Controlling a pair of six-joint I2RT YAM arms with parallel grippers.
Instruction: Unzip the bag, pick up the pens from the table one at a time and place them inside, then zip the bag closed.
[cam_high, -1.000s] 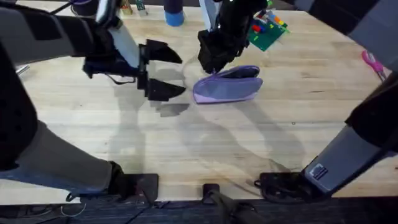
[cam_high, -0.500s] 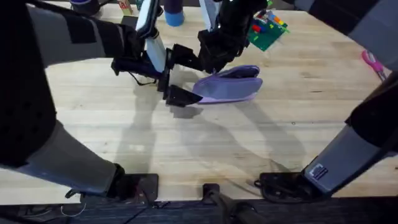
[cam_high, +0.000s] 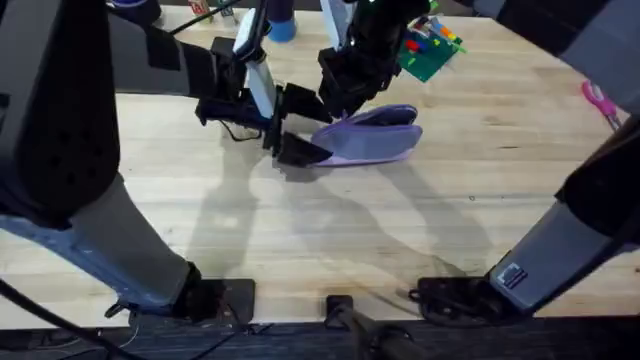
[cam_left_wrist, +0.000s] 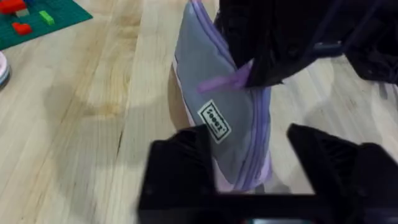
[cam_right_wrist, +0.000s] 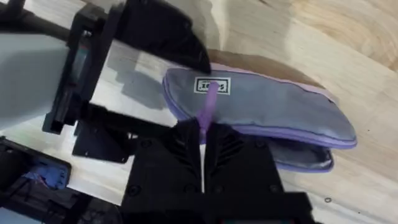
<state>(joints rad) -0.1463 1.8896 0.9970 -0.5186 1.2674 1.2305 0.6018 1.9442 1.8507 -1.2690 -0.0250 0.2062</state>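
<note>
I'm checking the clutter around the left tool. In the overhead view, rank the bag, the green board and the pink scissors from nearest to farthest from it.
1. The bag: right at the left tool, whose open fingers straddle its end.
2. The green board: beyond the bag, at the table's far edge.
3. The pink scissors: far off, at the right edge.

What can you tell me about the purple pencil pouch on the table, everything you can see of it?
The lavender soft fabric pouch is an elongated oval lying on the light wood table, with a small white label near one end. The right gripper is shut on its purple zipper pull tab. The open left gripper straddles the pouch's end, a finger on either side; contact there is unclear.
</note>
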